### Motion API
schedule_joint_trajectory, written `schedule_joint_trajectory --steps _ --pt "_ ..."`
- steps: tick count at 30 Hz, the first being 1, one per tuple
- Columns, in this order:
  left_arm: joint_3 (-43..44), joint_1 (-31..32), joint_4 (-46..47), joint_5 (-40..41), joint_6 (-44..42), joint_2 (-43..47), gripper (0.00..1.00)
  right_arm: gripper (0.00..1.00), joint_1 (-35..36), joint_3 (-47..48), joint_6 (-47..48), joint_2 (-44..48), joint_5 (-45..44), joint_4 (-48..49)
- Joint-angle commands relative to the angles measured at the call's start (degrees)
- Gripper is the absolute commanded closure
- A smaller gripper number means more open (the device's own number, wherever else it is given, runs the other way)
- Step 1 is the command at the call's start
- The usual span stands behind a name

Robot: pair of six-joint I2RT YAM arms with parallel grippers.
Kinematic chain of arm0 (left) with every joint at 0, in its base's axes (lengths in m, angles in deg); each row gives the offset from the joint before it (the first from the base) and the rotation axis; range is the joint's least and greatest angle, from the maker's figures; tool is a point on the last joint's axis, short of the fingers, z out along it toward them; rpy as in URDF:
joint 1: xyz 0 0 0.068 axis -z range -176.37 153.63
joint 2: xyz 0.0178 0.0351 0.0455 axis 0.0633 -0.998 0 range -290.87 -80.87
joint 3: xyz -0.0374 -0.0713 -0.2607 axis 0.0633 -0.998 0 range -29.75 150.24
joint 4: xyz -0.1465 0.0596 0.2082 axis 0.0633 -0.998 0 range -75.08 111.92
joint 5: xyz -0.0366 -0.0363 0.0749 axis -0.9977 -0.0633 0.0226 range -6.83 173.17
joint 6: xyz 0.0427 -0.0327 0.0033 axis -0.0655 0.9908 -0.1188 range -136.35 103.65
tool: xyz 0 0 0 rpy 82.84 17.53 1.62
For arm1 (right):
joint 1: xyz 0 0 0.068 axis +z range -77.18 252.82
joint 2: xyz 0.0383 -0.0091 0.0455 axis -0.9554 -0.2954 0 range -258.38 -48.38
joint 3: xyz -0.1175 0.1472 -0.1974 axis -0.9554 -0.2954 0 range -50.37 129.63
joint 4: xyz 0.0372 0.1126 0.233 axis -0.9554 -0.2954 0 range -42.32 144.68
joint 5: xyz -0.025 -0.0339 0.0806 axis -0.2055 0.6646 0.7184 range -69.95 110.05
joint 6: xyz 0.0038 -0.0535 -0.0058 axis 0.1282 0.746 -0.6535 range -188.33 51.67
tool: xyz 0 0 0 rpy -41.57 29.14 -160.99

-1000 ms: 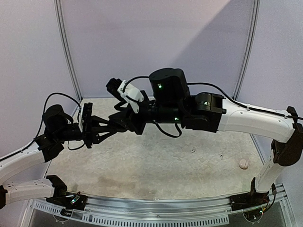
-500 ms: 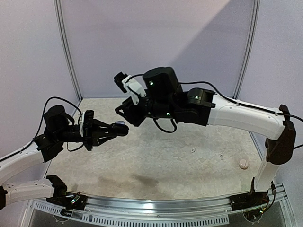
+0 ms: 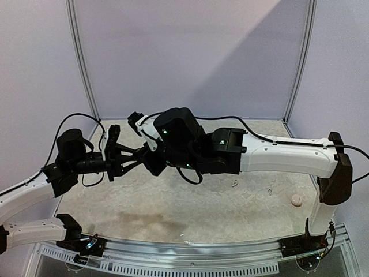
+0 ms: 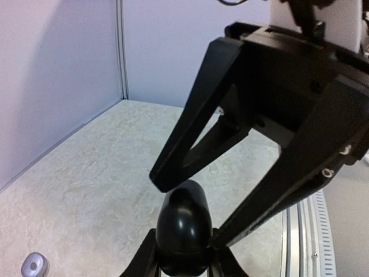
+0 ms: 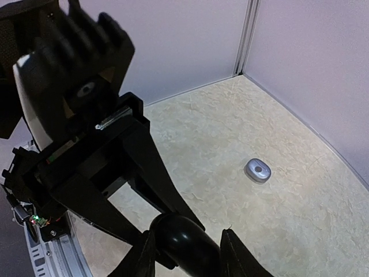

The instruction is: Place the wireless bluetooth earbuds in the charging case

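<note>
A glossy black egg-shaped charging case (image 4: 184,222) sits between the fingers of my left gripper (image 4: 184,258), which is shut on its lower part and holds it in the air above the table. My right gripper (image 5: 187,253) meets it head-on. Its two fingers straddle the case (image 5: 185,241) but are still part open, not closed on it. In the top view the two grippers (image 3: 134,157) (image 3: 151,161) touch tip to tip and hide the case. A small greyish oval bud (image 5: 258,170) lies on the table; it also shows in the left wrist view (image 4: 33,266).
Two tiny white bits (image 3: 235,183) (image 3: 270,190) and a pale round piece (image 3: 296,199) lie on the beige table at the right. Lilac walls close in the back and sides. A metal rail (image 3: 190,248) runs along the near edge.
Half a second ago the grippers were apart, with the case in my left one. My right gripper has come down and left onto the case. A second ago they were also together.
</note>
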Motion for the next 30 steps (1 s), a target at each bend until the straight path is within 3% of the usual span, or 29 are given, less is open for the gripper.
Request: schedule_joint_trajectory --steps 1,7,11,15,20,25,30 --pt "1.1 0.09 1.32 5.59 7.9 -1.11 1.0 0.59 -1.04 -2.35 -1.25 2.19 -4.83 -2.63" --pt "-0.56 -5.97 -1.48 9.18 29.85 -7.44 1.0 0.54 -6.46 -8.84 -7.2 9.44 -10.87 -6.59" --pt "0.12 -12.99 -8.81 13.95 35.85 -13.72 1.0 0.51 -12.25 -14.26 -16.65 13.97 -14.0 -15.26" --pt "-2.17 -21.46 -10.2 14.79 42.52 -20.0 1.0 0.46 -17.6 -20.84 -26.73 18.11 -17.32 -28.07" --pt "-3.33 -24.15 -11.56 14.35 42.86 -26.24 1.0 0.41 -26.08 -33.2 -39.52 23.8 -14.41 -38.76" --pt "-0.25 -24.63 -7.43 8.45 38.93 -33.37 1.0 0.36 -33.06 -44.34 -44.11 32.23 -10.79 -36.03" --pt "3.37 -26.95 -14.32 4.4 33.53 -39.24 1.0 0.3 -39.19 -50.18 -45.74 37.94 -9.59 -35.04"
